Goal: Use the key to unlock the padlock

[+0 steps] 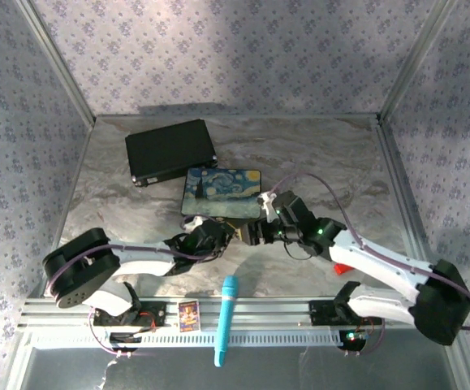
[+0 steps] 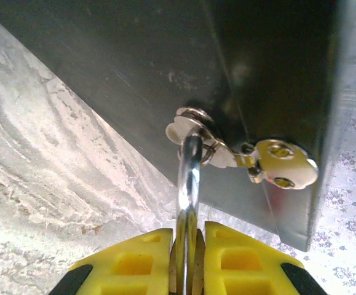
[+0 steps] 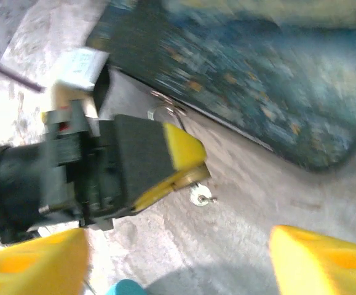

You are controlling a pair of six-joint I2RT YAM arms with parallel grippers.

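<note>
Padlock [image 2: 189, 196] at the latch [image 2: 193, 123] of the painted box [image 3: 257, 80] sits pinched in the left claw [image 2: 189, 236], the key [image 3: 201, 198] just before that box, the right claw [image 3: 178, 258] wide open.

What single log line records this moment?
left gripper: shut on padlock | right gripper: open | key: in padlock keyhole, unheld
</note>
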